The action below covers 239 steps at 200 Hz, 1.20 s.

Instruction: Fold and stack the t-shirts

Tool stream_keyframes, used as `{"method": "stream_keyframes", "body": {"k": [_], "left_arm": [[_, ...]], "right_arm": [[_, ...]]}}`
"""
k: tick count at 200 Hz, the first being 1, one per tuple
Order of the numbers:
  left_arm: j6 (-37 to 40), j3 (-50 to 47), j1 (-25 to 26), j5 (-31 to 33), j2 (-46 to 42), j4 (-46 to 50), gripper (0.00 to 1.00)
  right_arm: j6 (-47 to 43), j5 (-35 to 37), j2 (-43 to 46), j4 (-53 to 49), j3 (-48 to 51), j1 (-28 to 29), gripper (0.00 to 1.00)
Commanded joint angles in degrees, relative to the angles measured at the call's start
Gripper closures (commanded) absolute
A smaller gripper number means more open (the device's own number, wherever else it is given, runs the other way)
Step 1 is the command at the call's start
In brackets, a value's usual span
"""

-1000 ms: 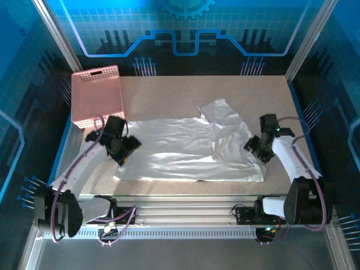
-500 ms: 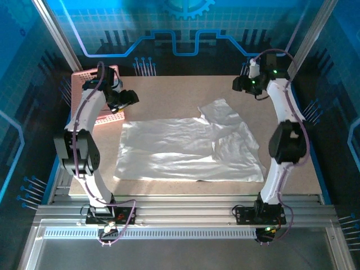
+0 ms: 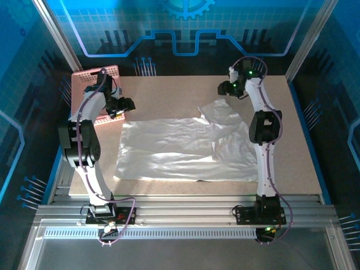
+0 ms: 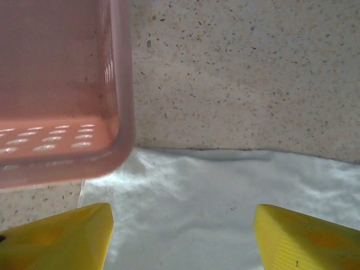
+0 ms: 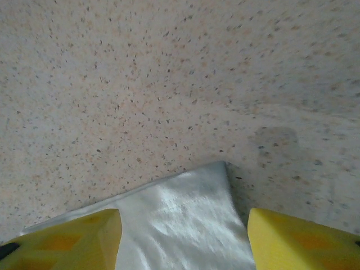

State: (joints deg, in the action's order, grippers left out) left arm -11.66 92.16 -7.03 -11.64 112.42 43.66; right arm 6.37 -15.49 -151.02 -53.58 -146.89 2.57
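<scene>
The thin white short-sleeved t-shirt [image 3: 185,152] lies on the speckled beige table [image 3: 169,90], its long side running left to right and one pointed flap reaching toward the far edge. It is flat and already folded in half lengthwise, which suits a further fold.

Both arms stretch out to the far side of the cloth, probably because a fold toward the near edge has to start from the far corners. The left gripper [image 4: 183,219] hovers over the shirt's far left corner. Its yellow fingers [image 4: 67,236] are parted with bare fabric showing between them, so it grasps nothing. The pink plastic lattice basket [image 3: 95,73] sits just beside that corner. From the left wrist view its rounded rim crowds the fabric edge, though I cannot tell whether they touch. That closeness likely makes the pinch awkward, since a finger could catch the basket wall.

The right gripper [image 5: 184,216] hangs above the pointed tip of the far flap, jaws likewise spread and empty, the tip lying ahead of the fingers and nearer the right one. That looks like an unfinished line-up for closing on the point
</scene>
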Motion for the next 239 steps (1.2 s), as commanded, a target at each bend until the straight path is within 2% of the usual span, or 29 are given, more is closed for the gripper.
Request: {"method": "stream_keyframes", "body": {"k": [1, 65, 102, 136, 181, 214, 239], "left_arm": [[-0.7, -1.9, -0.6, 0.3, 1.9, -3.9, 0.32], [-1.6, -4.2, -1.0, 1.6, 4.7, -6.7, 0.34], [-2.4, -4.4, -1.0, 2.1, 6.1, -6.9, 0.37], [-1.8, -5.1, -1.0, 2.2, 6.4, -6.5, 0.38], [-1.2, -6.0, -1.0, 4.0, 6.2, -6.0, 0.4], [-1.6, -7.0, -1.0, 5.1, 4.6, -6.6, 0.39], [-2.7, -7.8, -0.6, 5.1, 4.4, -8.2, 0.39]], "right_arm": [[0.0, 0.1, -2.4, -1.3, -2.7, 1.0, 0.38], [-0.2, 3.6, -5.4, -2.6, -5.2, 1.9, 0.39], [0.3, 2.1, -6.4, -4.8, -5.8, 2.4, 0.43], [0.6, 2.0, -6.6, -5.8, -5.7, 2.6, 0.57], [3.6, 3.5, -5.1, -3.9, -3.5, 2.1, 1.0], [6.8, 9.3, 2.3, 2.4, 6.3, 1.4, 1.0], [7.4, 13.8, 6.3, 3.0, 10.6, 0.0, 1.0]]}}
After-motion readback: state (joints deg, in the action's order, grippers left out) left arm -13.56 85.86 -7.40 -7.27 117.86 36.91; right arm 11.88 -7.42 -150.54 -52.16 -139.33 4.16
